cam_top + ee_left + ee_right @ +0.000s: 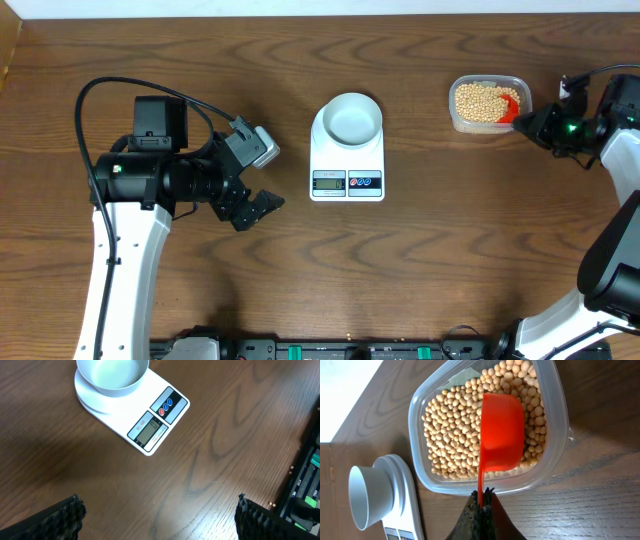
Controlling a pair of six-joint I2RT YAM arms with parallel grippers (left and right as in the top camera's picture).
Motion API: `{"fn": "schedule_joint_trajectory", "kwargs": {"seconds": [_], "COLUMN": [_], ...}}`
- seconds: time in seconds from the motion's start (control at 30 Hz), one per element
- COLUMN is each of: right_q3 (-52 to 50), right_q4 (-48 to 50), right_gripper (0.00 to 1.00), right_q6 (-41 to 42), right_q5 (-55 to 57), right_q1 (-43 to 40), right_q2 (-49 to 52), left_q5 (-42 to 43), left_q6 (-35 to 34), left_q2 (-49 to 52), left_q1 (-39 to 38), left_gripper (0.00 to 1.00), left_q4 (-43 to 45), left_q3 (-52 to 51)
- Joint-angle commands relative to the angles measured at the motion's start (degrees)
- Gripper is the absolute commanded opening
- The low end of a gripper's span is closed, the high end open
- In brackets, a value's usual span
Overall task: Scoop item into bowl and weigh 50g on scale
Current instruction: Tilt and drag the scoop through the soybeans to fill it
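Note:
Tan beans (455,430) fill a clear tub (413,420) at the back right (455,108). My right gripper (482,494) (527,120) is shut on the thin handle of an orange-red scoop (501,430), whose cup lies turned over the beans inside the tub. The pale blue-grey bowl (352,118) (112,377) (365,492) stands on the white scale (347,165) (117,417) and looks empty. My left gripper (262,178) (158,502) hovers open left of the scale, with nothing between its fingers.
The scale's display and three buttons (346,182) face the table's front edge. A dark equipment rail (330,350) (305,490) runs along that edge. The table's back edge (300,14) lies just beyond the tub.

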Motion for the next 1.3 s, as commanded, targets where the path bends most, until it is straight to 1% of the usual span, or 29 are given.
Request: {"fn": "schedule_joint_trajectory", "kwargs": {"seconds": [0.0,0.2,0.5,0.67,0.87,1.0,1.17,1.27], "right_q3": [0.0,0.0,0.0,0.0,0.0,0.0,0.0,0.0], "right_q4": [-0.2,-0.2,0.4,0.4,0.7,0.7,1.8,2.2], "right_gripper": [0.01,0.01,0.01,0.01,0.01,0.01,0.01,0.01], "right_q6": [0.7,0.6,0.6,0.6,0.6,0.6,0.6,0.6], "right_q5": [-3.1,-2.5,-2.5,-2.7,-7.5,-8.3,-14.1,-15.2], "right_q1": [-0.1,0.0,1.2,0.6,-0.7,-2.1,-3.7,-4.2], "right_q2": [0.6,1.2,5.9,5.7,5.5,5.5,5.5,5.5], "left_q5": [0.7,0.7,0.7,0.7,0.7,0.7,0.7,0.7], "left_q6": [-0.2,-0.2,-0.2,-0.2,-0.2,-0.2,-0.2,-0.2], "left_q2": [-0.1,-0.1,-0.1,-0.1,-0.1,-0.1,-0.1,-0.1], "left_q1": [0.2,0.2,0.2,0.2,0.2,0.2,0.2,0.2], "left_gripper": [0.98,0.98,0.98,0.98,0.98,0.98,0.98,0.98], "left_q4": [-0.2,-0.2,-0.2,-0.2,-0.2,-0.2,-0.2,-0.2], "left_q3": [0.9,0.9,0.9,0.9,0.9,0.9,0.9,0.9]}}
